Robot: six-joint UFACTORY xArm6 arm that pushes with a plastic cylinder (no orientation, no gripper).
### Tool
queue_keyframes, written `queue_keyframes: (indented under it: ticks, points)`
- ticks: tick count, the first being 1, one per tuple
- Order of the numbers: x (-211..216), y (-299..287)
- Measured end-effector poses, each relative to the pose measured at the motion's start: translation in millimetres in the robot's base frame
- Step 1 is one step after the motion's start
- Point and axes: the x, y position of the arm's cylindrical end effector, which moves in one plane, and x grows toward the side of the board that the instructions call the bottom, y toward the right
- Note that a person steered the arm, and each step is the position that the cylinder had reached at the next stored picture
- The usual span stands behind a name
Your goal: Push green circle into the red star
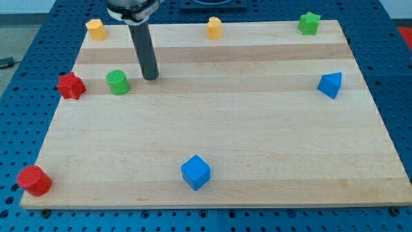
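My tip (pixel 151 77) just right of the green circle (pixel 118 82), not touching, red star (pixel 71 86) near on its left at the bench (pixel 257 142) edge, no pincer on my rod.

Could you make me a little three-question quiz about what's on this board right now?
1. True or false: my tip touches the green circle.
2. Which block lies nearest the red star? A) blue cube B) green circle C) green star
3. Fill in: the red cylinder sits at the view's bottom ____ corner.

Key: 1 false, my tip stands just to the circle's right with a gap between; 2 B; 3 left.
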Motion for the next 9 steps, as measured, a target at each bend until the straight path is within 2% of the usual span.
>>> queue_keyframes:
  ticks: [3,5,9]
  points:
    - [4.5,-51.8]
    - [30.3,-27.1]
    - [7.4,-87.4]
